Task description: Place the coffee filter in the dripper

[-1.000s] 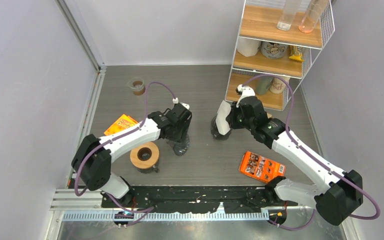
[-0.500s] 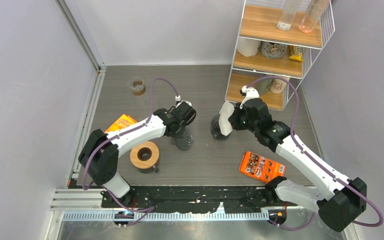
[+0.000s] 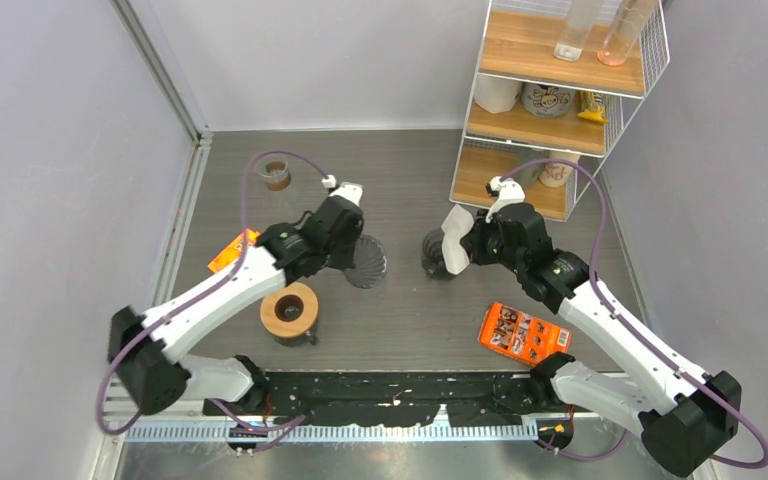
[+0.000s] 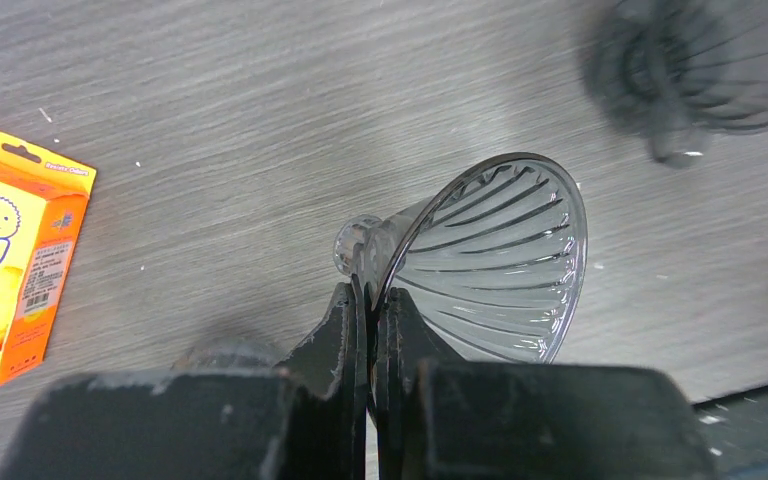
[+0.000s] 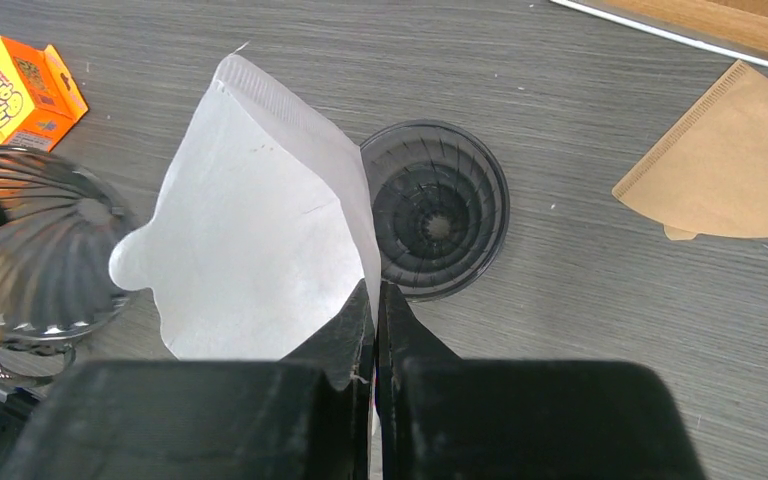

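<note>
Left gripper (image 4: 370,300) pinches the rim of the clear dripper (image 4: 490,265), which is tilted on its side. Right gripper (image 5: 375,300) is pressed shut on the white coffee filter (image 5: 250,240), held just beside the black dripper (image 5: 438,212).

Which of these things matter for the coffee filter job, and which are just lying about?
For the job: white paper filter, clear ribbed dripper, wood-collared carafe; perhaps black ribbed dripper.
Lying about: brown paper filter, orange cardboard box, orange snack packet.
</note>
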Controlling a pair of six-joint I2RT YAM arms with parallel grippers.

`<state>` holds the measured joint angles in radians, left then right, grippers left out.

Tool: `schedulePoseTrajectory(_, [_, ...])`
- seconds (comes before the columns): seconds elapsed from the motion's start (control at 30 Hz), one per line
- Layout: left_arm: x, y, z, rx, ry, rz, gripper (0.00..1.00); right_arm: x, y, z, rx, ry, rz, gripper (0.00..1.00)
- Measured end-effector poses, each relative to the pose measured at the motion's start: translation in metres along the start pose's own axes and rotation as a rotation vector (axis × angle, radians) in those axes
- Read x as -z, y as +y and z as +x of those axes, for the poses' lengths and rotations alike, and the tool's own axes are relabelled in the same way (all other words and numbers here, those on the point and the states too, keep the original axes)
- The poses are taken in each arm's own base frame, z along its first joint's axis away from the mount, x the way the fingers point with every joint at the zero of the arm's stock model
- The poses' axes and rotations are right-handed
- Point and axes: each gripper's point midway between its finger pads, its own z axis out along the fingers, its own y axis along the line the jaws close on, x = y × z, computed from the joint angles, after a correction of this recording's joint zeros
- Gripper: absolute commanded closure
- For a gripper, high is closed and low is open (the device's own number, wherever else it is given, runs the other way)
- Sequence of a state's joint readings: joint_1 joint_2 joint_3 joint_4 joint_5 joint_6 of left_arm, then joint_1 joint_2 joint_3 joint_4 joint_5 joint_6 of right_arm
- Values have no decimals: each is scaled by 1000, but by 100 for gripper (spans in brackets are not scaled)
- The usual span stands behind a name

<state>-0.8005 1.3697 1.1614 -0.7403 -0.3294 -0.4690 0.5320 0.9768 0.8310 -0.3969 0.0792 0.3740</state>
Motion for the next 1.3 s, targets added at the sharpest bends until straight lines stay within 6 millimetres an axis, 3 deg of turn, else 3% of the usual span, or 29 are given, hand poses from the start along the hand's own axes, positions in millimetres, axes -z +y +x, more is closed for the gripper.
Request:
schedulePoseTrajectory(0.17, [56, 16, -20, 126, -147, 91, 100, 5, -1, -4, 2, -27, -9, 95])
schedulePoseTrajectory(0.37, [97, 59, 9, 281, -193, 76, 100, 4, -3, -7, 4, -40, -11, 95])
schedulePoseTrajectory(0.53, [105, 80, 49, 372, -154, 39, 100, 1, -6, -1, 4, -26, -14, 95])
schedulePoseTrajectory(0.7, [112, 93, 72, 449, -158, 18, 100, -6, -6, 6, 4, 2, -18, 95])
schedulePoseTrajectory(0.97, [121, 101, 91, 520, -129, -7, 100, -7, -3, 6, 3, 1, -40, 95])
schedulePoseTrajectory(1.2, [102, 104, 111, 573, -78, -49, 100, -7, 2, 8, 4, 12, -64, 95])
schedulePoseTrajectory(1.3, [97, 103, 109, 605, -77, -45, 100, -7, 2, 7, 4, 12, -68, 95])
